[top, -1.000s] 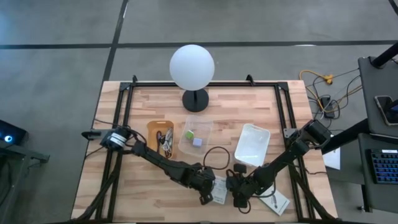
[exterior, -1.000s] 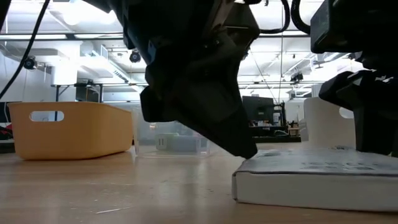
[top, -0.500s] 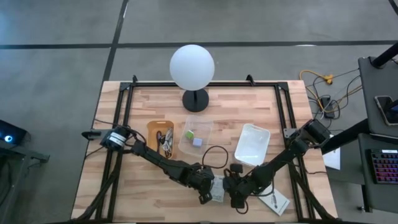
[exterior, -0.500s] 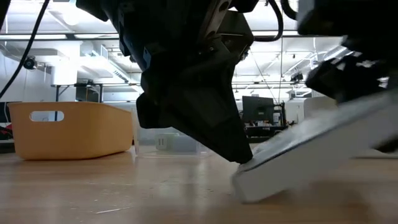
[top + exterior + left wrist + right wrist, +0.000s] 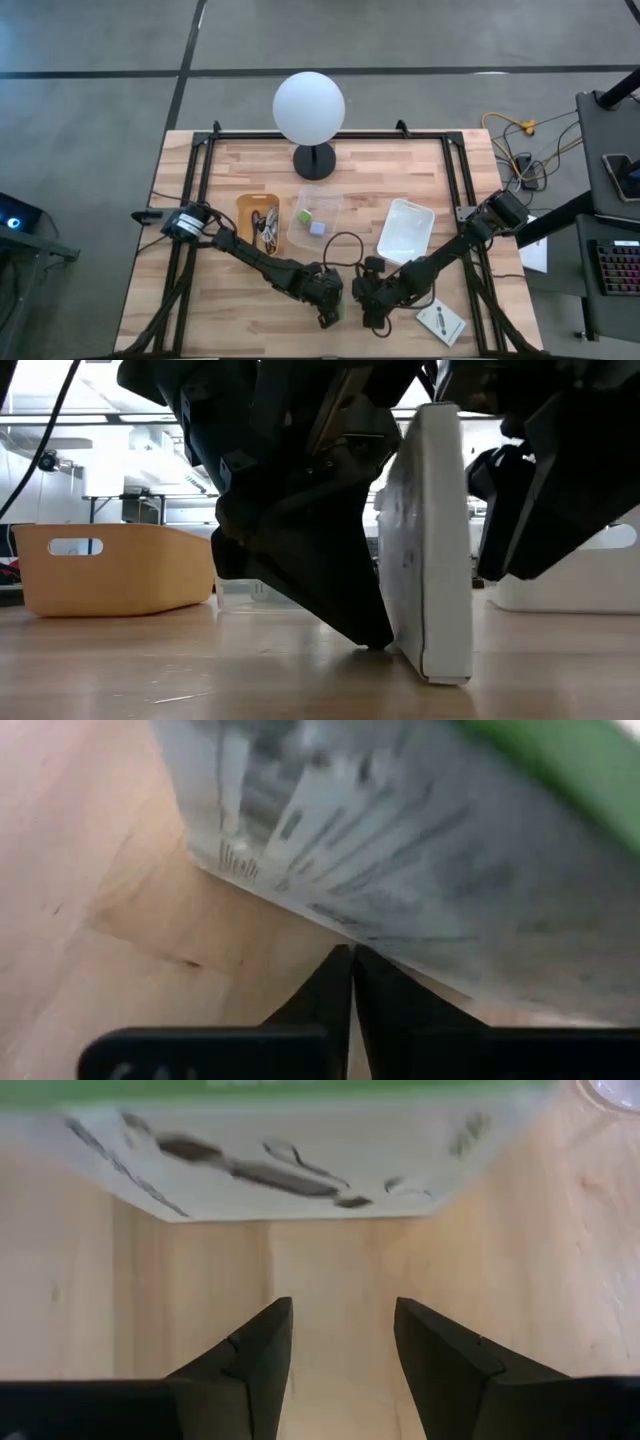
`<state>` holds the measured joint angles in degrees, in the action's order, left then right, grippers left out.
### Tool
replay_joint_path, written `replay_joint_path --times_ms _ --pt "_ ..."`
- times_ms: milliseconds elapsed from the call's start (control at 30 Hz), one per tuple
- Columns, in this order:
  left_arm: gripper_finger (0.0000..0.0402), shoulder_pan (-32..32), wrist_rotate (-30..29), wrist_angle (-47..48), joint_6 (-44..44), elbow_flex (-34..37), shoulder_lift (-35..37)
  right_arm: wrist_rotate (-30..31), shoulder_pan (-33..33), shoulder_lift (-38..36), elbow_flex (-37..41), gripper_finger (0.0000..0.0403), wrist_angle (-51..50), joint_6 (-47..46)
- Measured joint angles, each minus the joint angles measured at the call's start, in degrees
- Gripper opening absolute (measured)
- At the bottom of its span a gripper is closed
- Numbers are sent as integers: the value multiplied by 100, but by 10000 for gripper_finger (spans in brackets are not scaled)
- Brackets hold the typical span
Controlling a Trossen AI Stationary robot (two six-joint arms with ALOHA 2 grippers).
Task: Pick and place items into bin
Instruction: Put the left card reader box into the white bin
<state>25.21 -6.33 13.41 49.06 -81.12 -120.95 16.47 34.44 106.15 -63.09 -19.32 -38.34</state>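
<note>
White packet (image 5: pixel 428 550) top cut off by frame edge; its print (image 5: pixel 330 830) too blurred to read.

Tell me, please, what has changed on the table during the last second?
The white packet, flat a second ago, now stands upright on its edge between the two claws. The right claw moved left toward the left claw, which stayed shut at the packet. Lamp and bins are unchanged.

You have two white packets (image 5: pixel 441 322) (image 5: pixel 428 540), two cubes in the clear bin (image 5: pixel 311 222), three bins and one lamp (image 5: pixel 309 108)
</note>
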Motion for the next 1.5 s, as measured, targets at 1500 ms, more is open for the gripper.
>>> replay_joint_path --times_ms 1500 --pt "0 -2 -214 -94 11 15 133 903 -122 2 -669 217 -599 2244"
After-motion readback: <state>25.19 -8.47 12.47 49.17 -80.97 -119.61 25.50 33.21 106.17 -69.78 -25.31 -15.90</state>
